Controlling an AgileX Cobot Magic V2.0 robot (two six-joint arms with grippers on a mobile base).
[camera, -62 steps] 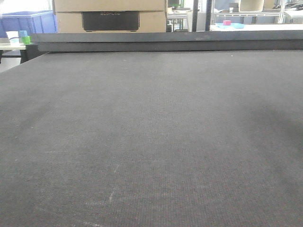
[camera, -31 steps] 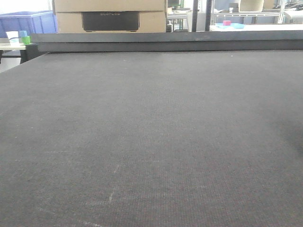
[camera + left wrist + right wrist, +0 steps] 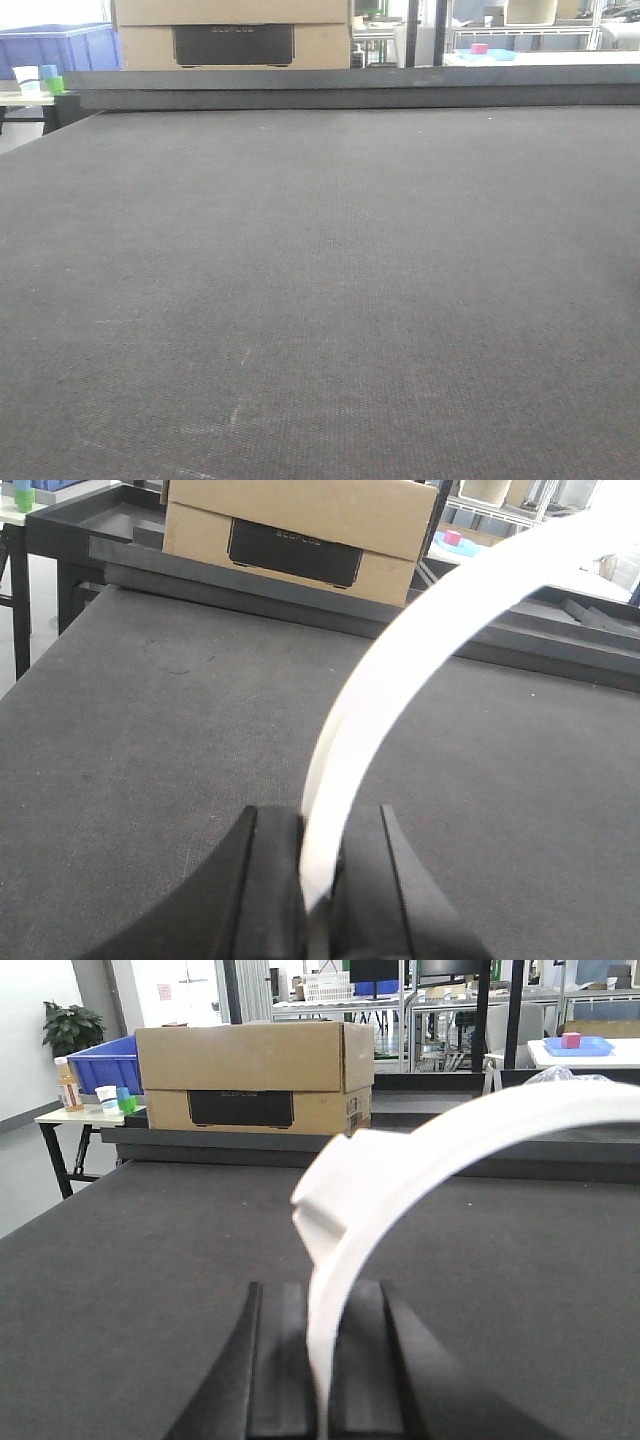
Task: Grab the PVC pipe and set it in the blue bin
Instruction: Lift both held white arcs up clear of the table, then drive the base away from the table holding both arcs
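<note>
In the left wrist view my left gripper (image 3: 318, 825) is shut on a white arc-shaped PVC pipe strip (image 3: 400, 670) that rises from the jaws and curves off to the upper right, above the dark table. In the right wrist view my right gripper (image 3: 320, 1295) is shut on a white PVC strip (image 3: 420, 1160) with a squared end (image 3: 322, 1198) just above the jaws, curving to the right edge. I cannot tell whether both hold the same piece. The blue bin (image 3: 105, 1060) stands beyond the table's far left corner and also shows in the front view (image 3: 60, 45). Neither gripper shows in the front view.
The dark mat table (image 3: 320, 280) has a raised black ledge (image 3: 350, 90) along its far edge. A cardboard box (image 3: 250, 1075) sits on that ledge. A small side table with bottles and cups (image 3: 95, 1095) stands at the left by the bin. Shelving fills the background.
A faint shadow at the right side of the table in the front view has slid off to the right and shrunk to a bit at the edge. Nothing else differs.
</note>
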